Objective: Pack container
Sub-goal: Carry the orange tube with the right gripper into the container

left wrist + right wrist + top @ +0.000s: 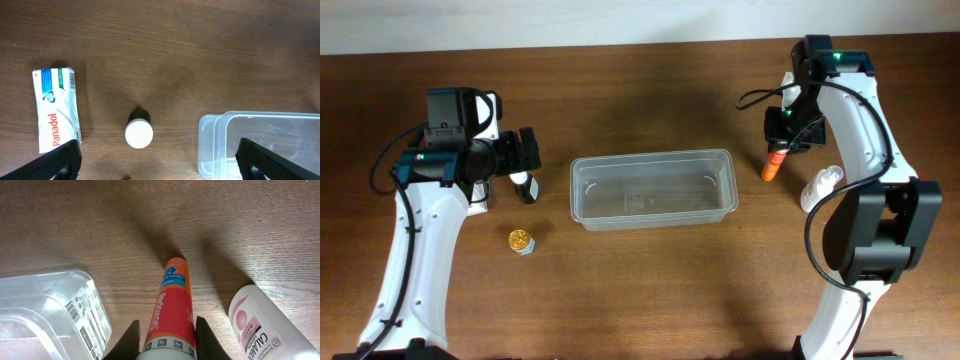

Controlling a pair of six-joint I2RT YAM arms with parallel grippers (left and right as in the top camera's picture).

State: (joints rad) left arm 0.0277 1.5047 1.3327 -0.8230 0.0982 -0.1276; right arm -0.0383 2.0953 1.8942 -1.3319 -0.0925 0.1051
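Observation:
The clear plastic container point(651, 208) stands empty at the table's middle; it also shows in the left wrist view point(212, 145) and the right wrist view point(47, 302). My right gripper point(785, 135) is shut on an orange-red tube point(773, 166) just right of the container. The fingers point(167, 342) press both sides of the tube point(170, 300), which points down at the wood. My left gripper point(527, 155) is open and empty point(159, 170) above a small dark bottle with a white cap point(138, 132), left of the container.
A white Calamine lotion bottle point(821, 187) lies right of the tube and also shows in the right wrist view point(260, 325). A Panadol box point(56, 109) lies left of the small bottle point(525, 188). A small gold-topped item point(521, 241) sits nearer the front left.

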